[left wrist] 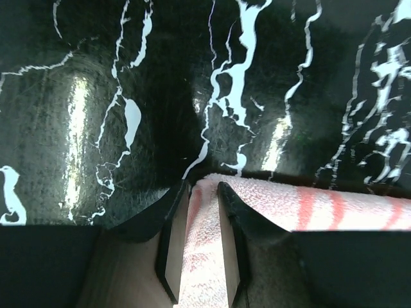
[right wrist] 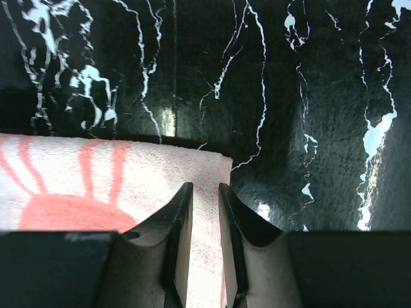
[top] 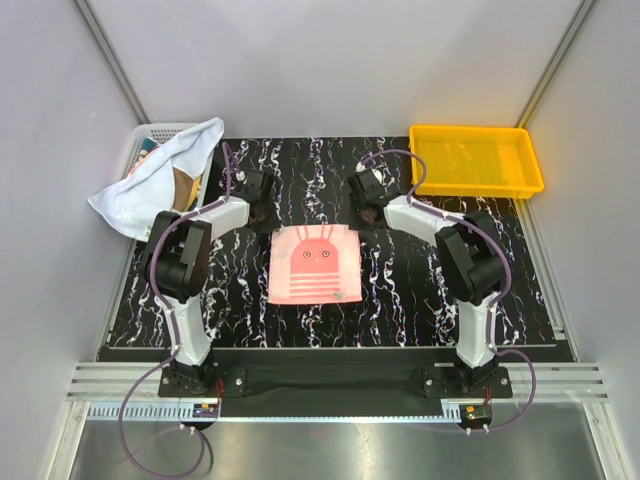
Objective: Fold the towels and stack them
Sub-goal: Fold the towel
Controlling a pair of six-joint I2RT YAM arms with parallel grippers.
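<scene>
Black white-veined table [top: 400,300] carries everything. Yellow tray [top: 480,187] at far right corner, well apart from cloths. White mesh basket [top: 150,130] at far left corner; white towel [top: 150,185] draped over its rim, spilling toward left wall, brown cloth [top: 183,186] showing beneath. Pink towel [top: 314,265] lies flat at table centre between 2 arms, striped face pattern up. Left hand [left wrist: 203,186] part open at pink towel's far left corner. Right hand [right wrist: 205,187] part open at far right corner, cloth not yet pinched between fingers.
</scene>
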